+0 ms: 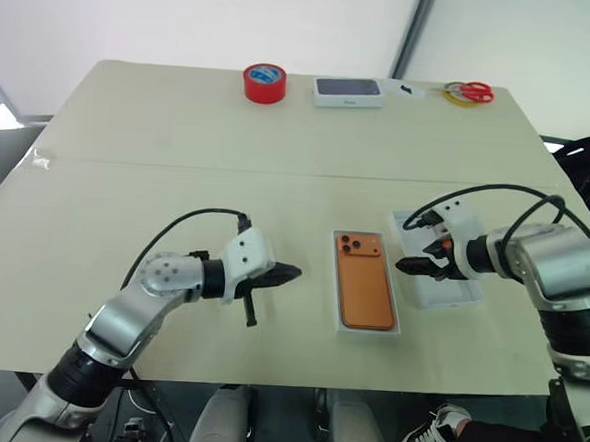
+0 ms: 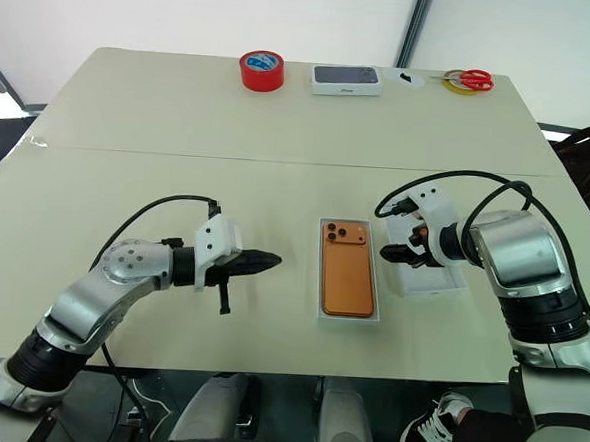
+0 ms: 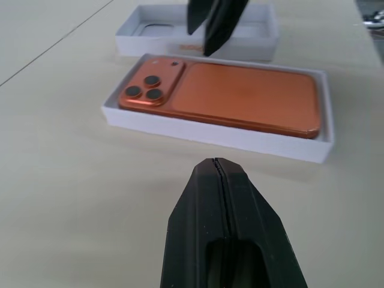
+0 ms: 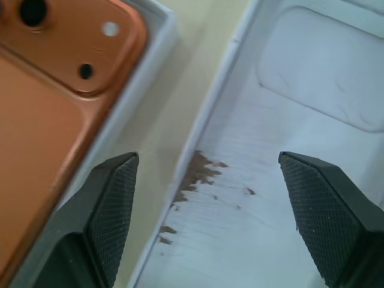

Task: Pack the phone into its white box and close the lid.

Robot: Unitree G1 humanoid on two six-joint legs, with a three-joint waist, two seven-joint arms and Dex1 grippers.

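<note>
Now your open right gripper [image 1: 419, 266] straddles the light, stiff white cardboard lid's [image 1: 451, 293] rim, at three o'clock of the boxed orange phone [image 1: 363, 280]; pinch that rim. Left gripper [image 1: 290, 274] is closed, empty.

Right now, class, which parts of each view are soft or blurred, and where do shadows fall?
Left wrist view: the shut left tool looms crisp; the flat orange phone is softer. Right wrist view: the open right tool's textured fingers look crisp, and the white tray lid is hazy. Left eye view: faint shadows beside the shallow white box.
</note>
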